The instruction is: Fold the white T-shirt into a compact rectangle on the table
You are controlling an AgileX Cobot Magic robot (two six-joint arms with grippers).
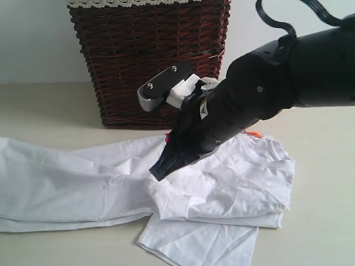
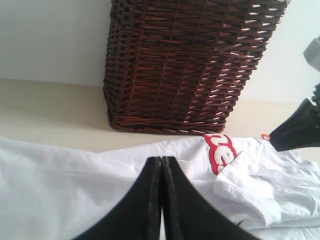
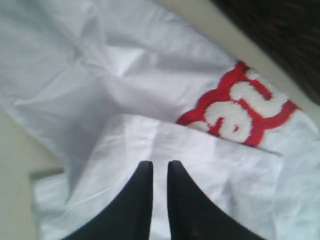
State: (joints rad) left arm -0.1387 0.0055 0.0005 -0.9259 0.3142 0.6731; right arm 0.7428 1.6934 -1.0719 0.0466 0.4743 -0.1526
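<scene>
White cotton pretty much everywhere on the table point(image 1: 321, 221) right now. The white T-shirt point(image 1: 222, 183) lies in front of the wicker basket point(image 1: 127, 66), half flat and half bunched. Its left part runs out long and fairly smooth toward the left edge of the exterior view. The right part is doubled over itself in a couple of layers, with one loose flap poking out toward the near edge. A small orange tag point(image 1: 253, 133) peeks out at the collar, just beside the right arm's black shell.

Right gripper point(image 1: 161, 169) is angled down across the middle, its tip right at the folded edge in the centre of the shirt. From the wrist camera its two black fingers point(image 3: 135, 200) stand a little apart, with white cloth showing through the thin gap (nothing visibly pinched between them, as far as I can tell). The fold lies directly under the tips. The red lettering point(image 3: 240, 112) with its fuzzy white fill sits just past that fold, partly covered by it.

Left gripper point(image 2: 161, 161) is pressed fully closed, jaws flat against each other, over the smooth part of the shirt with no fabric caught in them. The basket stands behind the shirt, with a lace trim point(image 1: 138, 3) along its top.
</scene>
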